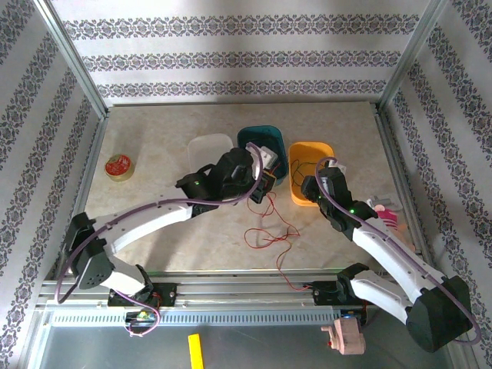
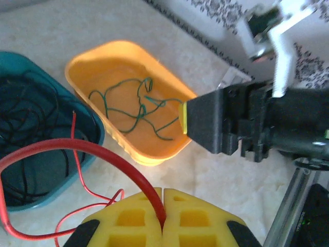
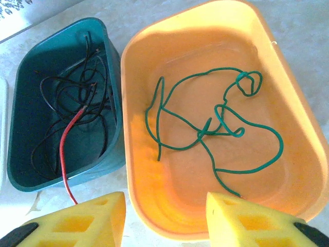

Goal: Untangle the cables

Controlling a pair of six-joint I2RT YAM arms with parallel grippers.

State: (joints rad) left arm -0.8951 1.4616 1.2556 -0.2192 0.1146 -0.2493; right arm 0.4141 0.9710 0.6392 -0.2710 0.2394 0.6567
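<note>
My left gripper [image 2: 162, 206] is shut on the red cable [image 2: 77, 146], which arcs up from its yellow pads and trails in thin loops over the table [image 1: 269, 231]. One red end reaches into the teal bin [image 3: 31, 56] among the black cables [image 3: 61, 103]. The dark green cable [image 3: 216, 123] lies loosely coiled in the orange bin [image 3: 126, 128]. My right gripper [image 3: 165, 203] hangs open over that bin's near rim, nothing between its fingers. In the top view the left gripper [image 1: 265, 184] is beside the teal bin [image 1: 257, 137] and the right gripper [image 1: 311, 188] by the orange bin [image 1: 307, 147].
A white bin [image 1: 207, 150] stands left of the teal one. A round red tin [image 1: 118, 166] sits at the far left, and a pink object [image 1: 384, 209] lies near the right wall. The right arm's black wrist [image 2: 226, 121] is close beside the left gripper.
</note>
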